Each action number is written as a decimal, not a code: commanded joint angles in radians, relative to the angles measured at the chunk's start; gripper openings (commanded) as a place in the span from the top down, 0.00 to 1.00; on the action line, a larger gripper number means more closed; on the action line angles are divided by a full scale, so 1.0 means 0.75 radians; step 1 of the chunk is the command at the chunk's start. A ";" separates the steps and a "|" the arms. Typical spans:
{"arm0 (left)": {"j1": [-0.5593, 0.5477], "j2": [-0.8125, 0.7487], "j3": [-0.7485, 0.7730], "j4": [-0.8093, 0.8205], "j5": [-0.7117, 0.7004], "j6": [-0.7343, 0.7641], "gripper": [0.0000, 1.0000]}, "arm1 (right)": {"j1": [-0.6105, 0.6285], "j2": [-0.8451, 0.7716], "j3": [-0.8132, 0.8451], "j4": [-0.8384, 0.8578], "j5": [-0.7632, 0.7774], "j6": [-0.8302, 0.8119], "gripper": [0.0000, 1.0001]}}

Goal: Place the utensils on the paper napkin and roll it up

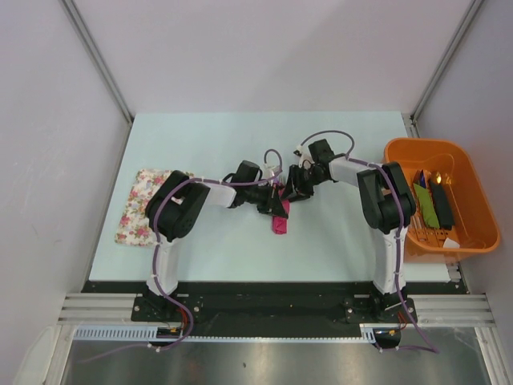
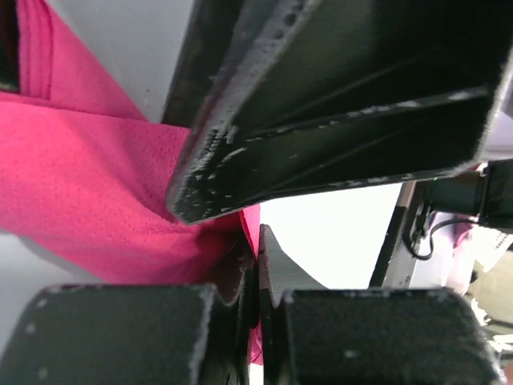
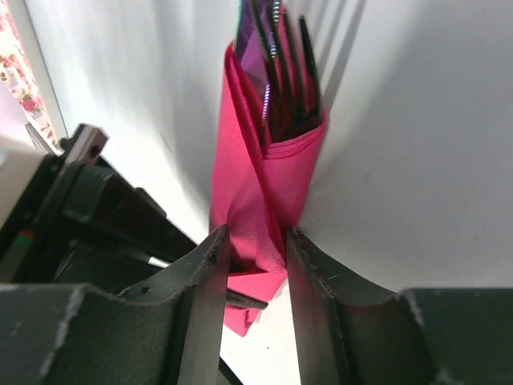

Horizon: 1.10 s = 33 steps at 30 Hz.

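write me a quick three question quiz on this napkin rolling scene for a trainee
1. True or false: the utensils poke out of the rolled paper napkin.
2. Fill the gap: the floral mat lies on the table's ___ side.
3. What do the left jaws pinch? A) floral mat B) paper napkin C) nothing
Key: 1 true; 2 left; 3 B
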 commanded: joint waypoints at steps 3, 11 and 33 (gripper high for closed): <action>-0.061 0.082 0.013 -0.241 -0.076 0.215 0.96 | 0.005 0.017 -0.002 0.020 0.012 -0.044 0.76; -0.063 0.047 -0.001 -0.298 -0.066 0.279 0.95 | -0.036 0.004 -0.020 0.025 -0.019 -0.050 0.65; -0.065 0.053 0.038 -0.353 -0.076 0.338 0.94 | -0.036 0.049 0.056 -0.057 -0.115 -0.068 0.70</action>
